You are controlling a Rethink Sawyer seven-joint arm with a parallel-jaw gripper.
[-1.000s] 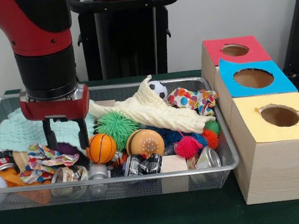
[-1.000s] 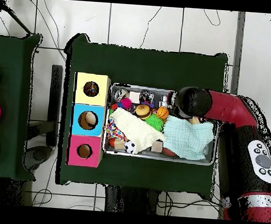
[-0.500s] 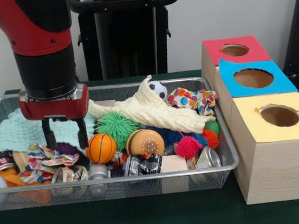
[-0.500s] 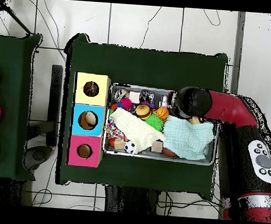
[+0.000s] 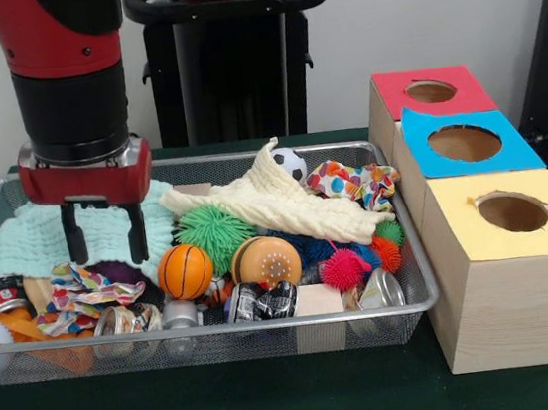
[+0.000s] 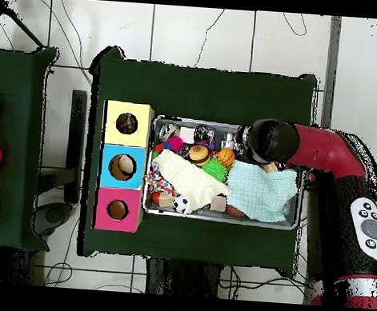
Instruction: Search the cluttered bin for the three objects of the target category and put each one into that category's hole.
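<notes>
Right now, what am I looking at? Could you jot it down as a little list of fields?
Arm: red and black, reaching down into the bin
Gripper: open, empty, above a colourful wrapper
Bin: wire mesh, full of clutter
Contents: orange basketball, green spiky ball, cream knitted cloth, cans
Boxes: red, blue, yellow, each with a hole

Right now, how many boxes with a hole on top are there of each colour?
Red-topped box: 1
Blue-topped box: 1
Yellow-topped box: 1
Total: 3 boxes, each with 1 round hole, standing in a row beside the wire bin.
</notes>
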